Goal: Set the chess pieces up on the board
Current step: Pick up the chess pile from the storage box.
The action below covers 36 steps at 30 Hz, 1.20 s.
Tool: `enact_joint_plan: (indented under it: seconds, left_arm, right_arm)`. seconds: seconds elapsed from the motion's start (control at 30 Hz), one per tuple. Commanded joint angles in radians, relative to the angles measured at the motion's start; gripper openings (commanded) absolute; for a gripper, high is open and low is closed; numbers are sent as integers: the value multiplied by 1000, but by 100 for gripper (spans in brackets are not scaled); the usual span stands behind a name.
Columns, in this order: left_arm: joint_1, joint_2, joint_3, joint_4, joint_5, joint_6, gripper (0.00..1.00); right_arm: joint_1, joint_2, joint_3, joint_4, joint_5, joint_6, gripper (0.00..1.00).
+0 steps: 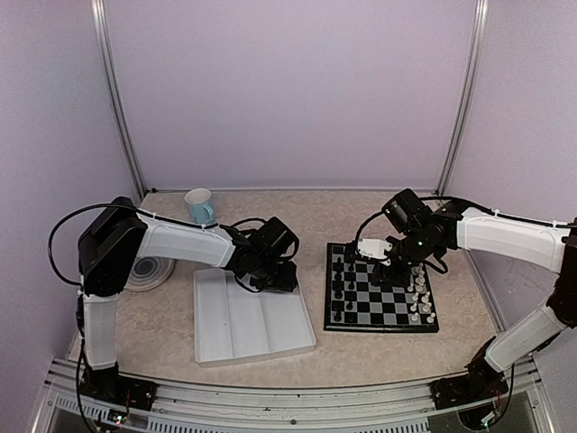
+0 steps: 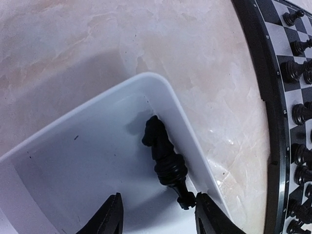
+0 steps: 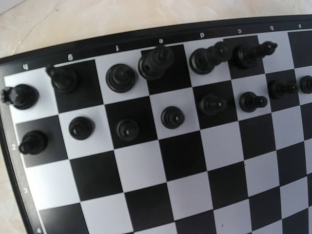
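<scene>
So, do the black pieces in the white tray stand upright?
No, the black pieces lie on their sides against the white tray's wall.

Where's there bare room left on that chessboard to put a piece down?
The middle squares of the board, between the black pieces along one edge and the white pieces along the other. Both those edges are crowded.

Soft, even overhead light; the board (image 3: 185,156) bows at wrist-view edges; the tray (image 2: 73,170) seems slightly overexposed.
</scene>
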Motion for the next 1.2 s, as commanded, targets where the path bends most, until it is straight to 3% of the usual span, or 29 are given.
enact_joint_plan:
  seconds: [0.0, 0.37, 0.8, 0.9, 1.17]
  left_arm:
    - [-4, 52, 32, -88, -80, 0, 50]
    - [-3, 14, 10, -123, -148, 15, 43]
    - [2, 82, 75, -78, -86, 124, 23]
    - [6, 83, 63, -85, -80, 129, 12]
    - [8, -49, -54, -36, -92, 178, 0]
  right_arm:
    - [-4, -2, -13, 10, -16, 6, 33]
    - [-4, 6, -6, 12, -23, 9, 32]
    - [-5, 11, -2, 12, -15, 7, 32]
    - [-4, 10, -3, 13, -15, 6, 32]
    - [-6, 18, 68, 48, -27, 23, 29]
